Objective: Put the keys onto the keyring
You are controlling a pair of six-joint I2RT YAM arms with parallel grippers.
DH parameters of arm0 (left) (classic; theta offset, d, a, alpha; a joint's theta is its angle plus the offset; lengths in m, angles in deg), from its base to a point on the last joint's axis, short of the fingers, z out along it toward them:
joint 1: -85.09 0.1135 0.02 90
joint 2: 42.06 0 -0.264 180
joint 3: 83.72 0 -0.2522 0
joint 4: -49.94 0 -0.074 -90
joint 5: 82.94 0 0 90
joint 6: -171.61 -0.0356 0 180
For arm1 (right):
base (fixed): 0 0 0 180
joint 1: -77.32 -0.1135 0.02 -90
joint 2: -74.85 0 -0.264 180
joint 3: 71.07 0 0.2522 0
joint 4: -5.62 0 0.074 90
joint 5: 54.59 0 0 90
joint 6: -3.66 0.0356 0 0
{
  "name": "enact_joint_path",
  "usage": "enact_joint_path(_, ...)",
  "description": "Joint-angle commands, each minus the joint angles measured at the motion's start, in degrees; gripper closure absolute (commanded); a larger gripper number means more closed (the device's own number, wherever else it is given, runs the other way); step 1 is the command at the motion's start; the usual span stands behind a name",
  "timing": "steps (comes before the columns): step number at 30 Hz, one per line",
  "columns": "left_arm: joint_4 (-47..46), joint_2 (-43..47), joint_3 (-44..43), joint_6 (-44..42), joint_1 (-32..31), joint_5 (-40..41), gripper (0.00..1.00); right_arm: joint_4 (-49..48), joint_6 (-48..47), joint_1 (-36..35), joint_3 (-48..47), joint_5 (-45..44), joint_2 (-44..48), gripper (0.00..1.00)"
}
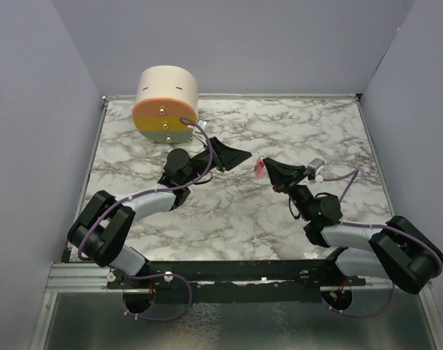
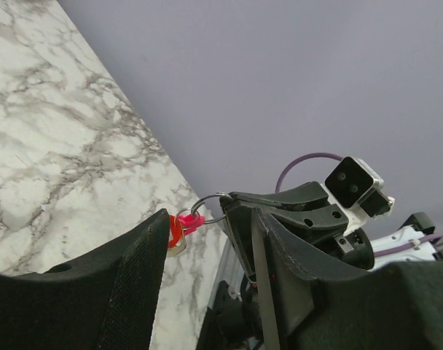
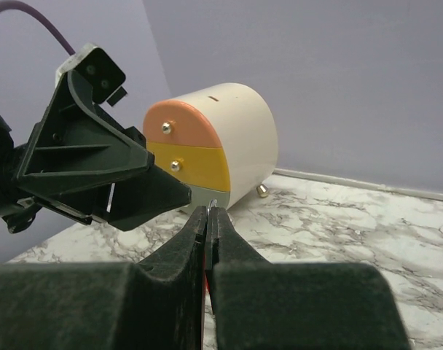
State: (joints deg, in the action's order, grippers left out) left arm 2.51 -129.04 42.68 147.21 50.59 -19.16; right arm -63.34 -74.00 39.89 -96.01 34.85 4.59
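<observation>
Top external view shows a white marble table with grey veins (image 1: 229,211), shut in by plain lilac walls (image 1: 243,44) on three sides, and a round cream box with orange and yellow drawer fronts (image 1: 167,102) stands at its far left corner. Over the middle of the table, the right gripper (image 1: 265,168) has its fingers pinched tight on the thin silver metal keyring with a pink strip (image 2: 192,219), and the tiny red flat key (image 2: 175,232) hangs just beside that strip. Close by, the left gripper (image 1: 240,154) faces it with its fingers partly open.
</observation>
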Motion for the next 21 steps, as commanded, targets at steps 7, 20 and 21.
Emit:
enact_joint_path(7, 15.7, 4.5, -3.4, -13.9, 0.0, 8.8, 0.49, -14.1, 2.5, -0.2, -3.3, 3.4, -5.1, 0.99)
enact_joint_path(20, 19.5, 1.0, -6.2, -15.0, -0.4, 12.5, 0.49, -19.1, 3.1, -0.2, -5.3, 2.4, -8.9, 0.99)
enact_joint_path(21, 19.6, 0.8, -6.3, -15.1, -0.5, 12.8, 0.49, -19.2, 3.1, -0.2, -5.3, 2.3, -8.9, 0.99)
